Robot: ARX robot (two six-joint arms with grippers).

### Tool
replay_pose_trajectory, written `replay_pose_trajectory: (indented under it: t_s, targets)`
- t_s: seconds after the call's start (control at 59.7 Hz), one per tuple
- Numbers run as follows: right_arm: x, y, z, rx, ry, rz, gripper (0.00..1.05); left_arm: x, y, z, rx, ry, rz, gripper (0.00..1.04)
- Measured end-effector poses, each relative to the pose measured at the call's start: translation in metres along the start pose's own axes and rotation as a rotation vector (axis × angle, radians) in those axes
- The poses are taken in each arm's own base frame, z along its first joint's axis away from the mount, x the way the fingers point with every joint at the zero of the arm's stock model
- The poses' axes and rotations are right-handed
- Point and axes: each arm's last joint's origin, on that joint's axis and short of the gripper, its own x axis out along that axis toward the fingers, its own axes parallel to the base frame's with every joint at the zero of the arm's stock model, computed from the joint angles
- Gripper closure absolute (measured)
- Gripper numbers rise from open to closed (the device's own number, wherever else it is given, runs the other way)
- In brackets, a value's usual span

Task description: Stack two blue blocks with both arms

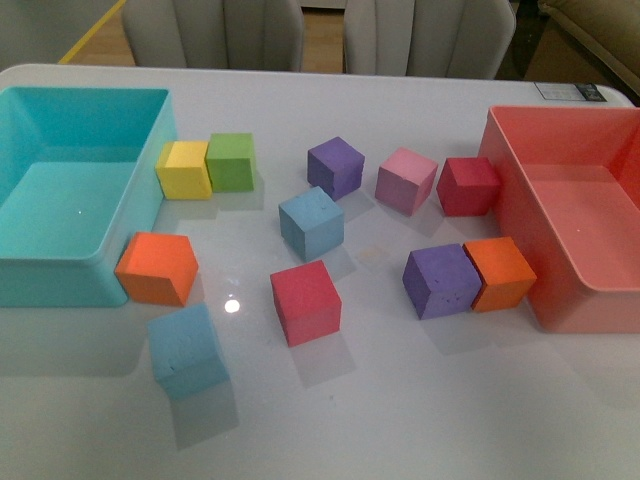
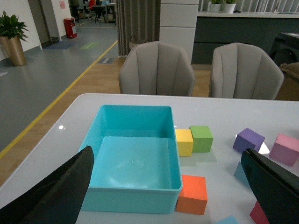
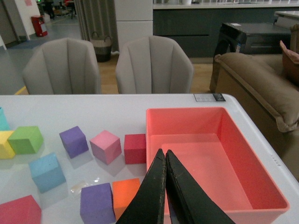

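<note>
The left end effector [image 2: 167, 151] is spread wide, its two matte black fingers [image 2: 60, 186] far apart with nothing between them, and the smooth turquoise plastic bin [image 2: 133, 193] shows beyond. The right end effector [image 3: 164, 152] has its slim black fingers pressed tip to tip, holding nothing, in front of the coral plastic bin [image 3: 187, 112]. Both task cubes rest separately on the counter [image 1: 400, 420], unstacked. The central blue block [image 1: 311, 222] sits between a purple cube [image 1: 335, 166] and a red cube [image 1: 305, 302]. The near blue block [image 1: 187, 351] lies by the front edge, just beside an orange cube [image 1: 157, 268] that touches the turquoise bin. Both blocks are matte, pale sky-blue foam, finely pitted and square-edged. The counter is glossy white and reflects a light. Behind it stand grey padded chairs [image 2: 156, 70] on a wood floor.
</note>
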Motion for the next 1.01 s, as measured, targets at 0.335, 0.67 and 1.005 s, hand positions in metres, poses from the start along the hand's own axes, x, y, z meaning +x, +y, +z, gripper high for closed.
replay_pose_trajectory:
  t_s: [0.335,0.67,1.005]
  targets:
    - [-0.011,0.000,0.002,0.000,-0.006,0.000,1.03,0.000,0.000,0.000,0.000,0.000,0.000,0.09]
    - [-0.019,0.000,0.002,0.000,-0.007,0.000,1.03,0.000,0.000,0.000,0.000,0.000,0.000,0.09]
    - [-0.032,0.000,-0.001,0.000,-0.001,-0.001,1.03,0.000,0.000,0.000,0.000,0.000,0.000,0.09]
